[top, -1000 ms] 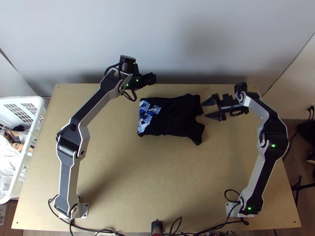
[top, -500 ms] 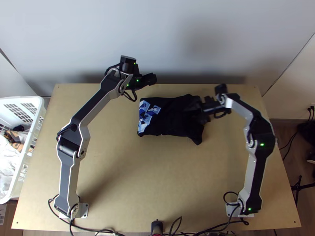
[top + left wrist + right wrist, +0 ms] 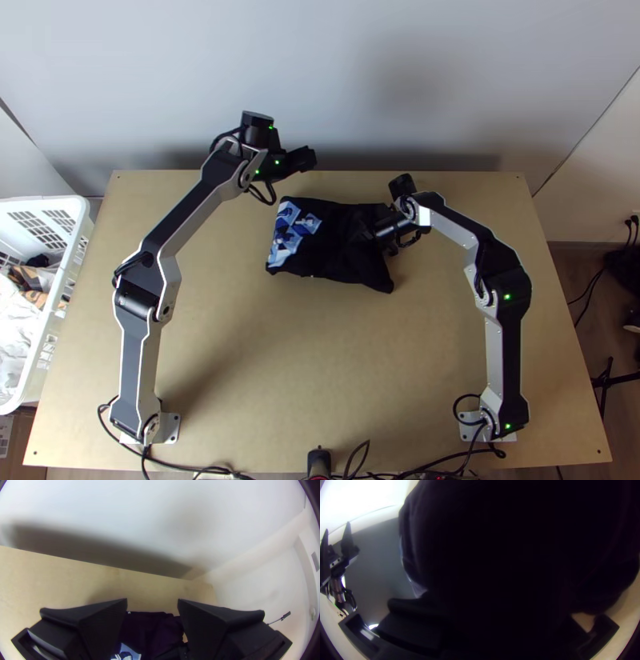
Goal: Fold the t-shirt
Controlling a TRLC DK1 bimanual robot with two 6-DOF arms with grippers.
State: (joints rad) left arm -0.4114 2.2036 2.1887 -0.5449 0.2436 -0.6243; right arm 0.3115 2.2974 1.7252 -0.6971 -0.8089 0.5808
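Black cloth: we find the t-shirt (image 3: 332, 252) at upper centre of the top view, a rough rectangle on the table (image 3: 312, 376), blue print leftmost. The left gripper (image 3: 307, 159) is noted at its upper-left corner, fingers spread; the right gripper (image 3: 387, 229), over its right end, closed on the cloth.

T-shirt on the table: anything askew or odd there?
Slightly: the t-shirt lies askew, its near edge slanting against that of the table, with one corner jutting toward the right arm's base. Nothing looks spilled or damaged.
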